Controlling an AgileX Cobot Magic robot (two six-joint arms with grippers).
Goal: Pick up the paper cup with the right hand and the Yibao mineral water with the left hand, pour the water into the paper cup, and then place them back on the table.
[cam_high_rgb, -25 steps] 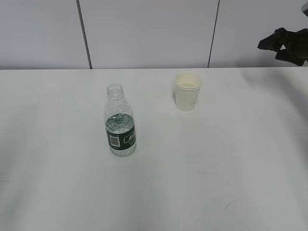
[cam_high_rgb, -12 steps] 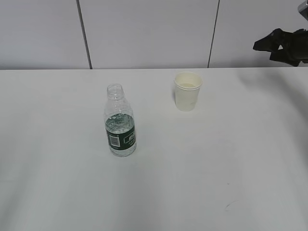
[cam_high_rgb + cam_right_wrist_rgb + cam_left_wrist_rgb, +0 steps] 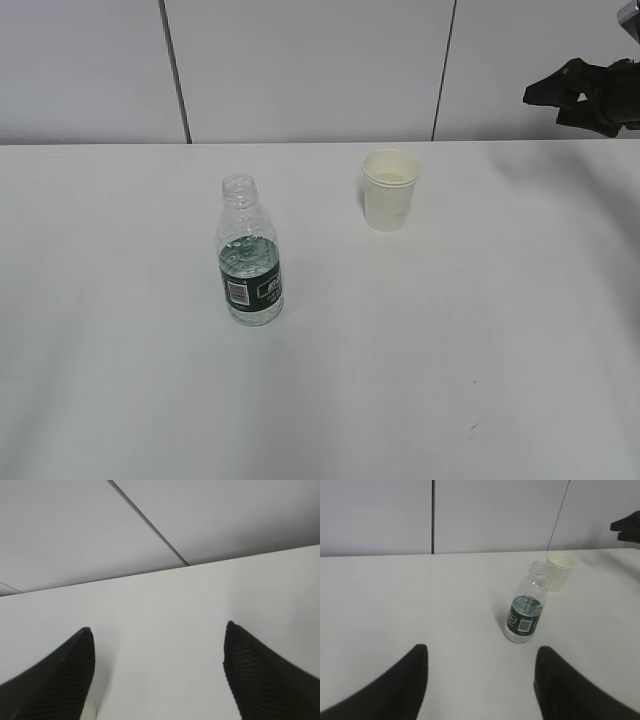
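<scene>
The Yibao mineral water bottle (image 3: 250,256), clear with a dark green label and no cap, stands upright left of the middle of the white table (image 3: 450,350). The white paper cup (image 3: 390,188) stands upright farther back and to the right. My right gripper (image 3: 553,98) hovers open at the far right, well away from the cup. In the right wrist view it (image 3: 158,628) is open and empty, with a white sliver at the bottom left by one finger. My left gripper (image 3: 482,649) is open and empty, short of the bottle (image 3: 525,611), with the cup (image 3: 560,570) beyond it.
A grey panelled wall (image 3: 300,70) with dark vertical seams runs along the table's far edge. The right arm's black tip (image 3: 627,527) shows at the right edge of the left wrist view. A tiny dark speck (image 3: 470,428) lies near the table front.
My right gripper has shifted a little to the left at the upper right of the exterior view. The bottle and the cup have not moved.
</scene>
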